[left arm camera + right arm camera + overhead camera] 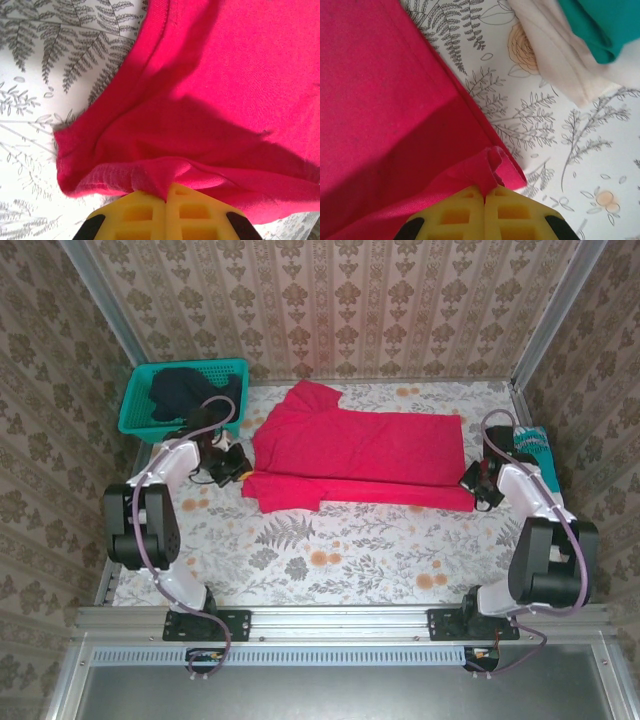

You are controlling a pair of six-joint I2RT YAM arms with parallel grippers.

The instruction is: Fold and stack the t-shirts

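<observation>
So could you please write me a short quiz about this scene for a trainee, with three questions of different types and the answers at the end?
1. True or false: the left gripper is shut on the red t-shirt.
2. Where is the dark t-shirt? A: in the teal basket. B: under the red t-shirt. C: spread flat on the table.
3. Fill in: the teal t-shirt lies at the table's ____ edge, next to the right gripper.

Key: 1 true. 2 A. 3 right.
</observation>
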